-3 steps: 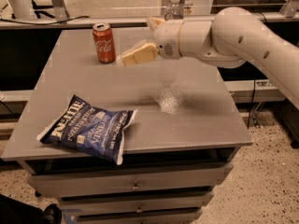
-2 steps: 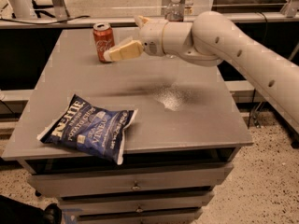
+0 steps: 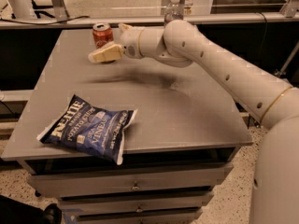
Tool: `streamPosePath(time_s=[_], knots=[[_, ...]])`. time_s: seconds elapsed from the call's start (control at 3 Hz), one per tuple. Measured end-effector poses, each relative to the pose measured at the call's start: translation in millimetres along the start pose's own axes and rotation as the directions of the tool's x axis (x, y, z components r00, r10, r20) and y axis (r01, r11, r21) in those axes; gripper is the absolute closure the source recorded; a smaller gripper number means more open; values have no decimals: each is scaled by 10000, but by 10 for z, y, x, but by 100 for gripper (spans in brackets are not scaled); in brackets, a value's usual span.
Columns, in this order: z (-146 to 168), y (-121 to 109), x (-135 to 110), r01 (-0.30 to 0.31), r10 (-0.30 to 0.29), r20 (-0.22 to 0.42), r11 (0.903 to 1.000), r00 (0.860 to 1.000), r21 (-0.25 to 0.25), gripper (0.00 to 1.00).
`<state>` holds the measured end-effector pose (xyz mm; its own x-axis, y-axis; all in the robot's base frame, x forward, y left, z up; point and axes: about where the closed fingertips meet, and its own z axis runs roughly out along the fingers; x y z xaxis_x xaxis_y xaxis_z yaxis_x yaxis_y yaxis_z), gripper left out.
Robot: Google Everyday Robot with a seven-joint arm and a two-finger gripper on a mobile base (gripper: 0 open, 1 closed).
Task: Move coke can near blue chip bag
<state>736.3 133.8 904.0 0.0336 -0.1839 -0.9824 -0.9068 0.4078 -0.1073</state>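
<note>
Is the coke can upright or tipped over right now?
Upright: the coke can stands with its silver top facing up; the open claw is close beside it.

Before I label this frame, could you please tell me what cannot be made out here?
Camera view:
- coke can: lower part hidden by the gripper, open at the far side of the table; contact unclear.
- water bottle: base hidden by the arm.
- drawers: cut off by the bottom edge.

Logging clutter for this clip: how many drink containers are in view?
2. The can stands at the table's far left, with the open tool right beside it; the bottle stands on the table, behind the arm. The arm may hide others.
</note>
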Motion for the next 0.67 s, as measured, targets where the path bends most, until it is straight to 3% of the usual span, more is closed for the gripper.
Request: streamPosePath(time_s=[0.33, 0.67], knots=[[240, -67, 94, -189, 189, -37, 9998, 9998, 24, 0], [395, -143, 158, -487, 485, 187, 9988, 9986, 107, 18]])
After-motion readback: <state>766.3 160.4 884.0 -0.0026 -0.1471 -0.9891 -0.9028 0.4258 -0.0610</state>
